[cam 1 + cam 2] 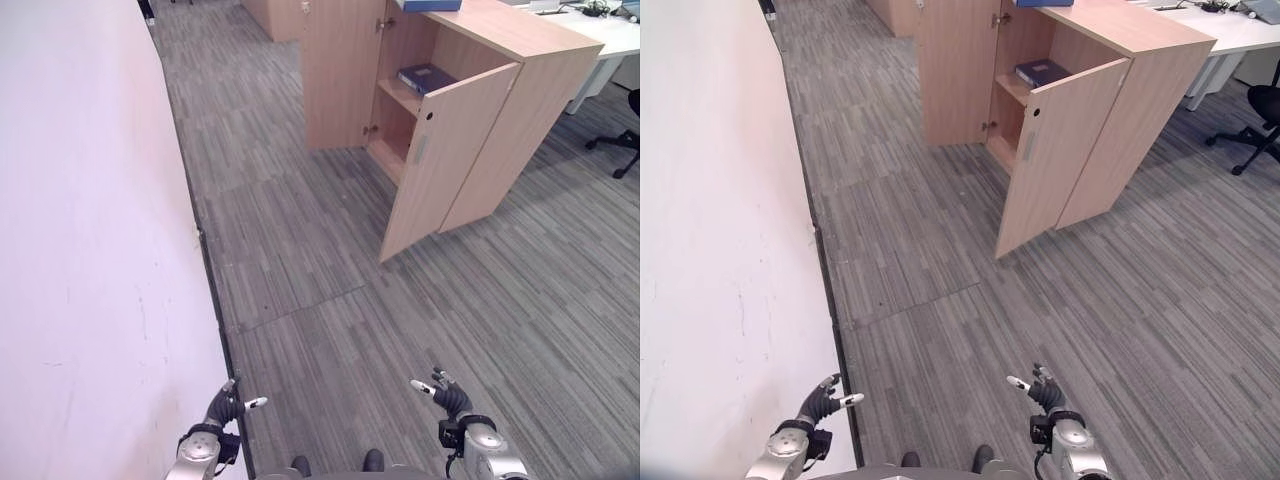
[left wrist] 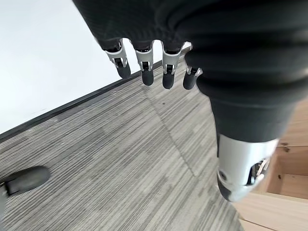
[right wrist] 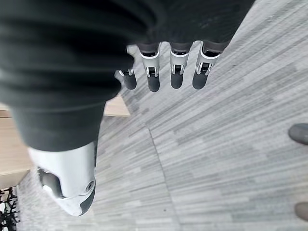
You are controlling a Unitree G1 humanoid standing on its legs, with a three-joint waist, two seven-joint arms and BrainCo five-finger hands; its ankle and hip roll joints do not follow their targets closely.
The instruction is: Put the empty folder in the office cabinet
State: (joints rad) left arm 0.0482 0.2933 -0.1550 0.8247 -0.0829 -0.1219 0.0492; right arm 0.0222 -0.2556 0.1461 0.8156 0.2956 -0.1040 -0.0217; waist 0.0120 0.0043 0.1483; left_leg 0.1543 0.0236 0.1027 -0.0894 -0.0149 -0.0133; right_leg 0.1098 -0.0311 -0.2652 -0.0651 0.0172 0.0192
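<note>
A light wooden office cabinet stands ahead on the right with both doors swung open. A dark blue folder lies flat on its upper shelf. Another blue item lies on the cabinet's top. My left hand hangs low beside the white wall, fingers relaxed and holding nothing. My right hand hangs low over the carpet, also relaxed and holding nothing. The left wrist view shows straight fingers over bare carpet, and the right wrist view shows the same.
A white wall with a dark skirting runs along the left. Grey striped carpet lies between me and the cabinet. A white desk and an office chair base stand at the far right.
</note>
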